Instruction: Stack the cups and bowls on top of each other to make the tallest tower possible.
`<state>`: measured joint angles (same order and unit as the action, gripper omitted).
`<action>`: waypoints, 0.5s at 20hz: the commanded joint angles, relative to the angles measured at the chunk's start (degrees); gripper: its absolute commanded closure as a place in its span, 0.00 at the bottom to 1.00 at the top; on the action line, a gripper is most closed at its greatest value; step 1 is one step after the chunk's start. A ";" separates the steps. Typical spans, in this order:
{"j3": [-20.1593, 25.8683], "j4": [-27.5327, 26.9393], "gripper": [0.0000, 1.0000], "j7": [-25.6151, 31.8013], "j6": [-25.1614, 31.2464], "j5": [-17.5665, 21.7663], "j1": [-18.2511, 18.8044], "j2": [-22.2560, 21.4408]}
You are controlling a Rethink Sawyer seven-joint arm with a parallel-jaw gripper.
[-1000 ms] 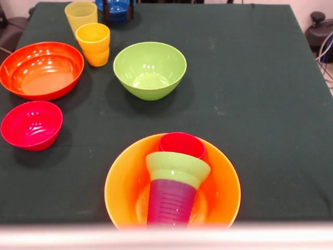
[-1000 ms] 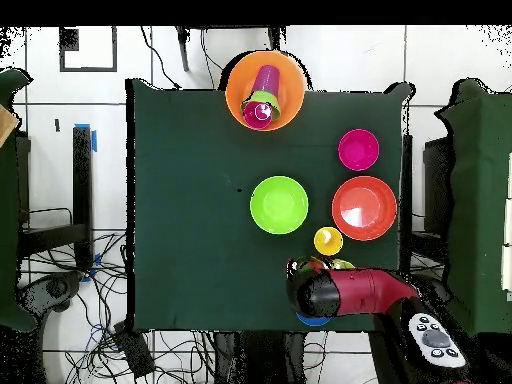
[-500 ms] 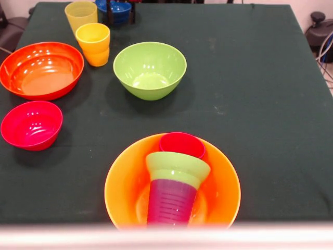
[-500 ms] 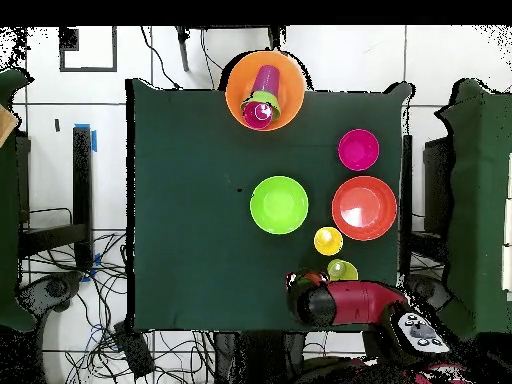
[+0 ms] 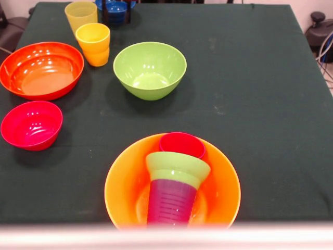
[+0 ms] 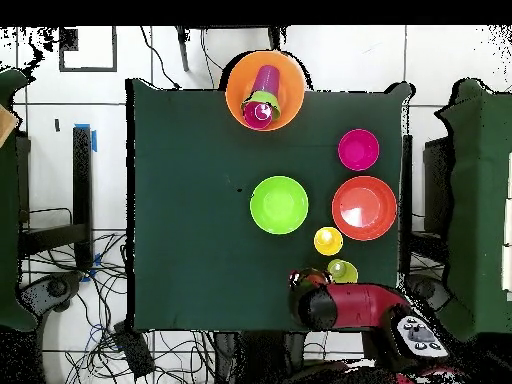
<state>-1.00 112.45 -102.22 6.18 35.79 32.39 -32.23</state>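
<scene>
Tower: large yellow-orange bowl (image 5: 172, 183) at the near edge of the green-clothed surface (image 5: 250, 104) in the front view, with the purple ribbed cup (image 5: 170, 201) standing inside it, the small green bowl (image 5: 178, 167) over the cup, and the red-pink cup (image 5: 182, 144) topmost, its open mouth showing.
Tower from overhead: the stack (image 6: 264, 92) sits at the surface's top edge, leaning toward the lower left of its bowl.
Large green bowl: upright and alone near the middle of the surface (image 5: 150, 70), well apart from the tower.
Orange-red bowl: wide and shallow, at the left edge of the front view (image 5: 41, 70), with the small red-pink bowl (image 5: 31, 124) just in front of it, the two apart.
Cups: yellow-orange cup (image 5: 93, 44) stands between the orange-red bowl and the large green bowl; the pale yellow cup (image 5: 80, 15) stands just behind it, close but whether touching cannot be told.
Small blue bowl: at the far edge in the front view (image 5: 115, 9), beside the pale yellow cup, partly hidden by dark prongs.
Claw: dark tips (image 5: 115, 11) stand in front of the blue bowl; whether they press on it cannot be told.
Arm: red and black (image 6: 345, 306), over the surface's bottom edge in the overhead view, next to the pale yellow cup.
</scene>
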 commanded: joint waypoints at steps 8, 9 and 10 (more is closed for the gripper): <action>15.88 -0.39 0.00 0.67 3.15 -1.05 6.59 -8.72; 16.94 -0.61 0.00 0.99 3.18 -0.86 7.38 -8.53; 17.50 -0.86 0.00 0.89 2.56 -0.36 7.73 -8.37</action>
<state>5.55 112.49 -102.22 6.20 35.81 37.88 -40.08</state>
